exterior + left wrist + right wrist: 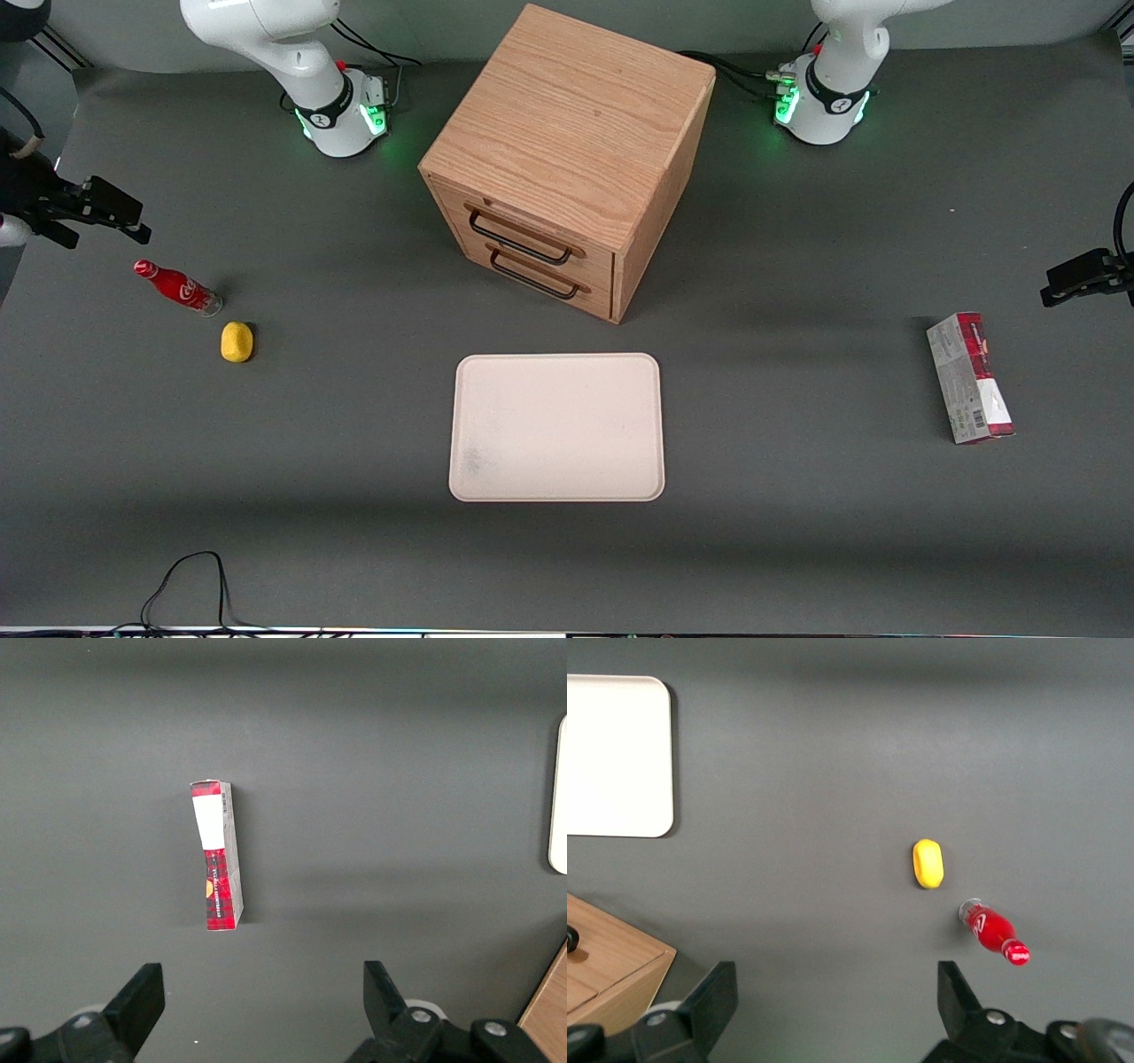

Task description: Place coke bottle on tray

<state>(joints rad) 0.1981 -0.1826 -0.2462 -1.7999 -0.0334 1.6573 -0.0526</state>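
The coke bottle (176, 286) is small, slim and red with a red cap and a clear base. It lies on its side on the grey table toward the working arm's end, and it also shows in the right wrist view (995, 932). My right gripper (113, 217) hangs open and empty above the table, a little farther from the front camera than the bottle; its fingertips (719, 992) stand wide apart over bare table. The pale cream-pink tray (556, 427) lies flat in front of the wooden cabinet, with nothing on it, and its corner shows in the right wrist view (616, 757).
A yellow lemon-like object (236, 341) lies beside the bottle, nearer the front camera. A wooden two-drawer cabinet (567, 159) stands at the table's middle. A red-and-grey carton box (969, 377) lies toward the parked arm's end. Cables (190, 585) lie at the front edge.
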